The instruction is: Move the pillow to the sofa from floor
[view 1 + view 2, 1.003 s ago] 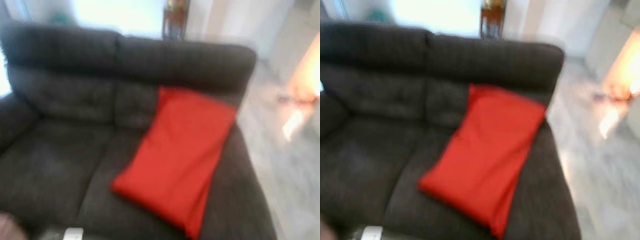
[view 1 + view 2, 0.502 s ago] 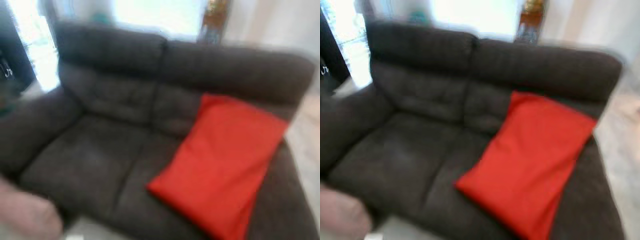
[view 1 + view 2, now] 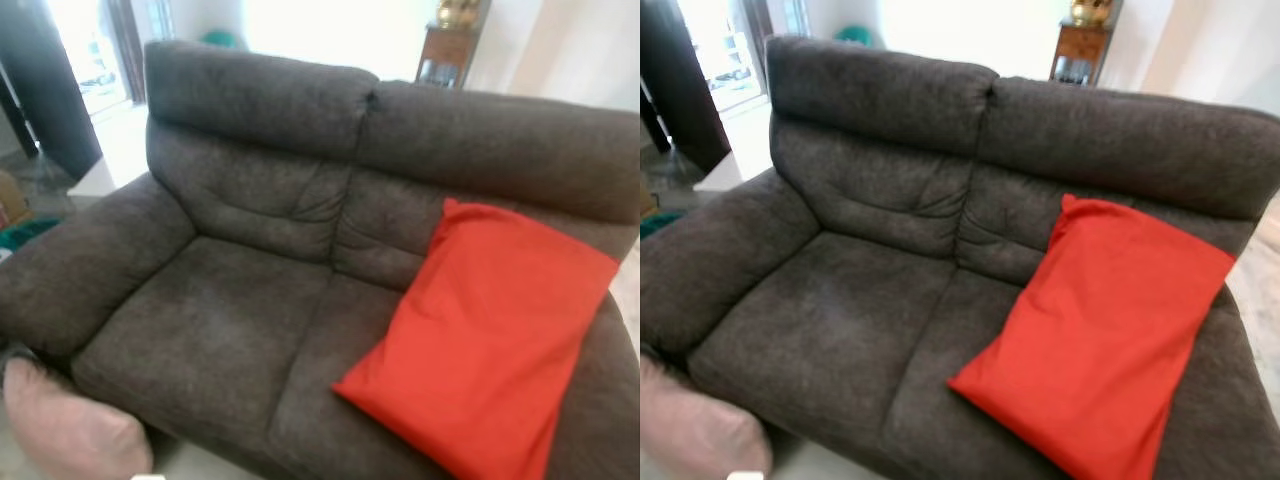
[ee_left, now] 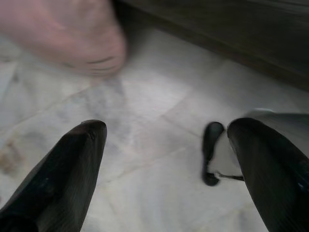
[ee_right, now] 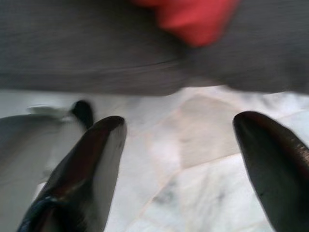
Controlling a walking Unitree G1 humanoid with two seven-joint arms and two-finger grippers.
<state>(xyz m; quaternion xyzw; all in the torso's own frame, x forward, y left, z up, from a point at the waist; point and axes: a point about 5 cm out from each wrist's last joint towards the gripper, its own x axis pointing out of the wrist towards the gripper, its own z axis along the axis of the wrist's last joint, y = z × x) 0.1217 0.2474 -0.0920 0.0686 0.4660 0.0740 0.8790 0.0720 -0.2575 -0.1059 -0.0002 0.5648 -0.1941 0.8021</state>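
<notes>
On the floor (image 4: 159, 159) by the sofa's (image 3: 250, 330) left front corner, a pink pillow (image 3: 70, 430) is lying. Both the left gripper (image 4: 164, 164) and right gripper (image 5: 178, 159) are hanging with jaws released, gripping nothing. The risk is grabbing the red pillow (image 3: 490, 340) already sitting on the seat. The pink pillow is getting cut off at the frame edge and blurred.

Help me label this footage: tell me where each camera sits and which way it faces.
Left and right eye views: on the head, looking forward and down at the sofa, red pillow and pink pillow.
Left wrist view: along the open left gripper at the floor, pink pillow ahead.
Right wrist view: along the open right gripper at the floor and sofa front.
Shared: both wrist views show the pale floor.
</notes>
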